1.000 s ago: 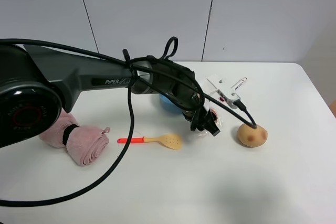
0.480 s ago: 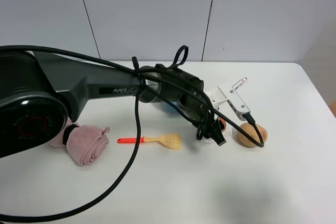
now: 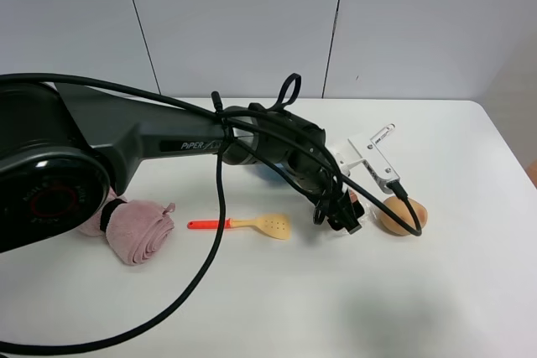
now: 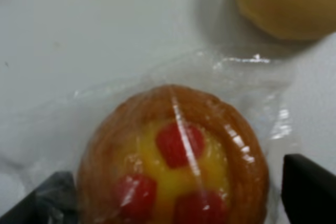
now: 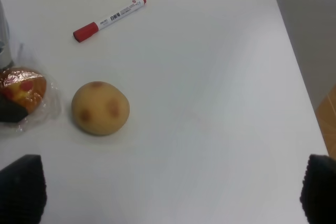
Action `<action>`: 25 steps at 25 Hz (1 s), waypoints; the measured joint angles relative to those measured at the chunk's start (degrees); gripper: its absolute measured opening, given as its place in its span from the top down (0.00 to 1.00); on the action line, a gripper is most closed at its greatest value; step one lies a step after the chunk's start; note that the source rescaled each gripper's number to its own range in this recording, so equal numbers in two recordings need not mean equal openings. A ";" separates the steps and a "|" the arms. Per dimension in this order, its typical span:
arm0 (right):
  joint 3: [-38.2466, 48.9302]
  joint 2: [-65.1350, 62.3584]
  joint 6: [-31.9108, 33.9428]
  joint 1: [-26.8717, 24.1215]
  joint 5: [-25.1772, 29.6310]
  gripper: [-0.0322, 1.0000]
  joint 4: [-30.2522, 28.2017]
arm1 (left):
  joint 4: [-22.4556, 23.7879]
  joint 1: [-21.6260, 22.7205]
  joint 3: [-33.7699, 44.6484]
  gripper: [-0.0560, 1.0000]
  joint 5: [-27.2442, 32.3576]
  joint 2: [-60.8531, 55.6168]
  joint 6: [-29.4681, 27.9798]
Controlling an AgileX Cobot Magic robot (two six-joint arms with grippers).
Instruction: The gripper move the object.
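The cookie (image 4: 173, 161), round, orange-brown with red spots, lies in its clear crinkly wrapper on the white table. In the high view it (image 3: 355, 199) sits just left of the tan potato (image 3: 403, 214). My left gripper (image 3: 342, 214) is low over it, reached across from the left. In the left wrist view the left gripper (image 4: 173, 198) is open, one black finger on each side of the cookie, close to the wrapper. The cookie also shows in the right wrist view (image 5: 21, 88). My right gripper (image 5: 170, 192) is open, empty, high above the table, and out of the high view.
The potato (image 5: 100, 107) lies right beside the cookie. A red-capped marker (image 5: 107, 19) lies farther back. A spatula (image 3: 252, 224) and a rolled pink towel (image 3: 130, 228) lie to the left. A blue bowl (image 3: 267, 170) is mostly hidden behind the arm.
Over the last second the left arm moved a little right, bringing its gripper slightly closer to the potato. In the last half second it barely moved. The cookie sits a little further right.
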 joint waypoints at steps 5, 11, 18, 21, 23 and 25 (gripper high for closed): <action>0.00 0.00 0.00 0.00 0.00 0.00 0.00 | 0.00 0.00 0.00 0.06 0.00 -0.12 -0.09; 0.00 0.00 0.00 0.00 0.00 0.00 0.00 | 0.33 0.00 0.00 0.01 0.19 -3.60 -1.24; 0.00 0.00 0.00 0.00 0.00 0.00 0.00 | 2.90 1.20 0.00 0.01 6.37 -14.40 -5.38; 0.00 0.00 0.00 0.00 0.00 0.00 0.00 | 6.98 5.25 0.00 0.01 10.94 -18.71 -8.03; 0.00 0.00 0.00 0.00 0.00 0.00 0.00 | 10.36 9.15 0.00 0.01 14.17 -21.19 -9.79; 0.00 0.00 0.00 0.00 0.00 0.00 0.00 | 12.63 13.84 0.00 0.01 17.46 -23.82 -10.77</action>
